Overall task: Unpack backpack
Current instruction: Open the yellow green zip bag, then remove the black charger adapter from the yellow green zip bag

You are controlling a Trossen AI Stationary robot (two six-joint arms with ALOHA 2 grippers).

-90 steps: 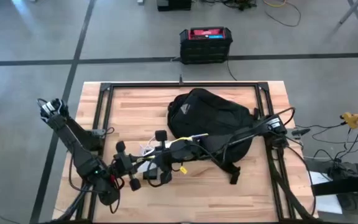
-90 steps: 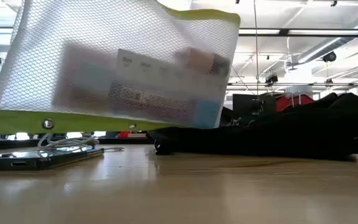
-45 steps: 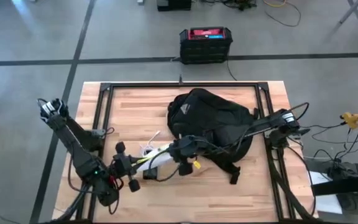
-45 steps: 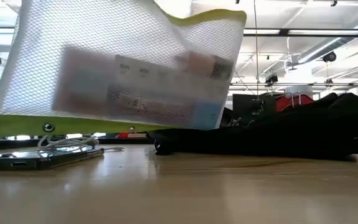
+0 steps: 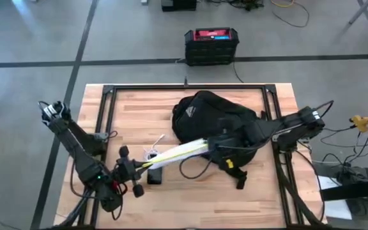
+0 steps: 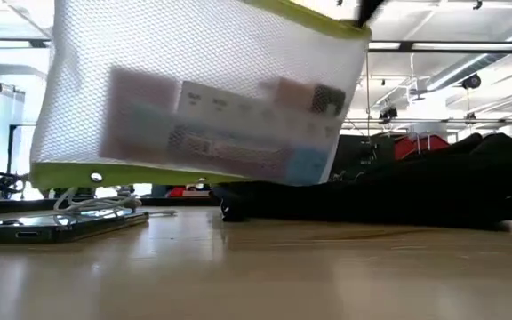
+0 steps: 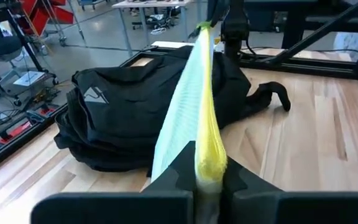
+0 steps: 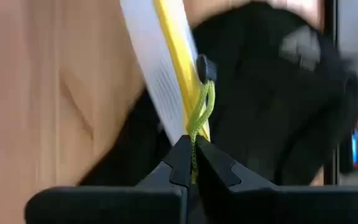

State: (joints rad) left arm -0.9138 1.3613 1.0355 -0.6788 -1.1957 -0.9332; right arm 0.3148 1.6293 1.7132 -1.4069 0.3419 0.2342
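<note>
A white mesh pouch with a yellow-green zip edge [image 5: 181, 152] [image 6: 203, 98] hangs above the table in front of the black backpack [image 5: 216, 121], held between my two grippers. Cards or packets show inside it. My left gripper [image 5: 144, 169] is shut on the pouch's left end. My right gripper [image 5: 213, 148] is shut on the green cord of the zip pull at the pouch's right end. The backpack lies on its side on the table's far right half, logo [image 7: 96, 94] up. My left gripper pinches the pouch's yellow-green edge [image 7: 209, 163] at its left end between both fingers, coming level from the table's left. The pouch is clear of the table and runs edge-up toward the other gripper. My right gripper pinches the green cord [image 8: 197, 127] of the zip pull between its fingertips. The cord runs taut to the black slider [image 8: 205, 67] on the yellow edge.
A dark phone [image 5: 155, 176] [image 6: 25, 229] and a white cable [image 5: 152, 153] lie on the table under the pouch's left end. The backpack's strap [image 5: 240, 179] trails toward the near edge. A black box with a red top [image 5: 211, 45] stands on the floor beyond the table.
My right gripper has gone toward the table's right edge along the pouch's yellow edge, still shut on the cord, with the slider following. The pouch, which lay hidden under the arms in the high view, now shows stretched out between the grippers and has shifted a little right.
</note>
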